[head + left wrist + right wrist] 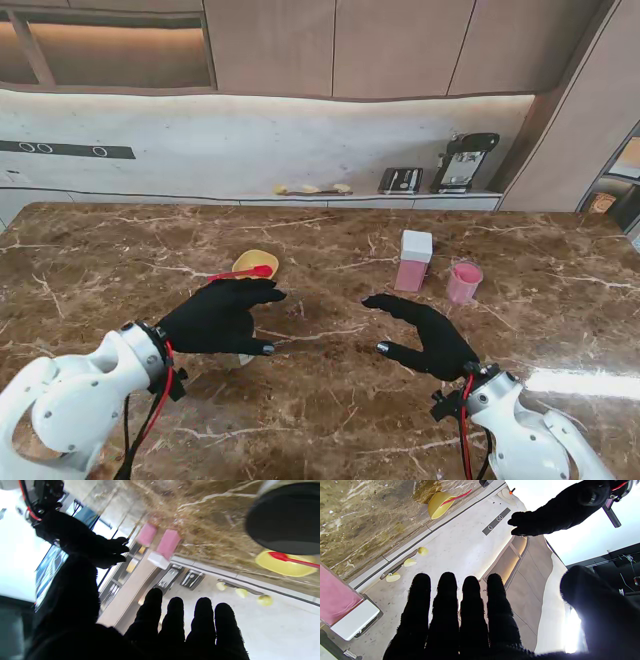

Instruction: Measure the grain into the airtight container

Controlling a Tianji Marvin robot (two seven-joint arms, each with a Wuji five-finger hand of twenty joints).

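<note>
A tall pink container [411, 270] with a white lid [416, 243] stands upright right of centre, and a pink cup [464, 282] stands just to its right. A yellow bowl [256, 263] with a red spoon [240, 273] lying across it sits left of centre. My left hand [220, 315] hovers just nearer to me than the bowl, fingers spread, holding nothing. My right hand [425, 330] is open too, nearer to me than the container and apart from it. The left wrist view shows the container [168, 543], cup [146, 534] and bowl [285, 566]. In the right wrist view are the bowl [440, 505] and container [337, 600].
A dark round thing with a pale rim [285, 517] sits close under my left hand; only a small white bit of it [245, 357] shows from the stand. The brown marble table [330, 400] ends at a back counter with a toaster [400, 180] and a coffee machine [462, 162].
</note>
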